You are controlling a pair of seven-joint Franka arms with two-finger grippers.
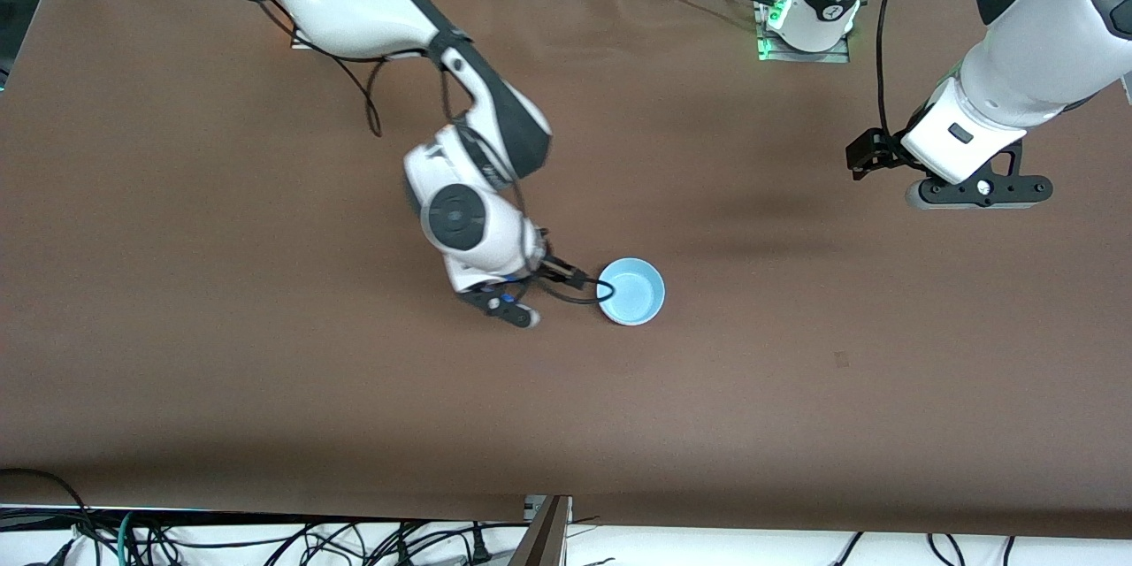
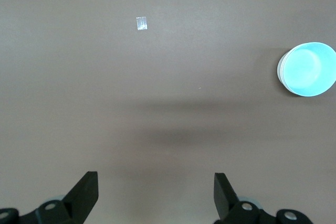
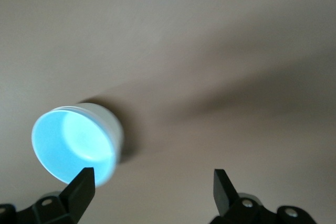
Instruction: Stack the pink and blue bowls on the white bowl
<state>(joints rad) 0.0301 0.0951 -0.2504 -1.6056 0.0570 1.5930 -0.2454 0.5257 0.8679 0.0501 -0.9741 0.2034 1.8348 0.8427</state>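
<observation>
Fingers (image 3: 81,190) of the right gripper (image 1: 517,305) stand spread apart with nothing between them, as the right wrist view shows, and one black fingertip sits just beside the rim of the small round light sky-blue plastic bowl (image 1: 631,291) without closing on it. That gripper hangs low over the brown bench (image 1: 221,283) near its middle, just beside the bowl toward the right arm's end. The blue bowl sits upright, and in both wrist views a white wall shows around and beneath its blue inside (image 3: 113,124), so it appears to be nested in a small round white plastic bowl (image 2: 281,72); whether a pink bowl lies between them cannot be told. The left gripper (image 2: 155,195) waits up in the air over bare bench toward the left arm's end, well apart from the stack, and its fingers (image 2: 86,192) are likewise parted and hold nothing. A small pale scrap (image 2: 142,23) lies flat on the bench, nearer to the front camera than the stack and toward the left arm's end.
</observation>
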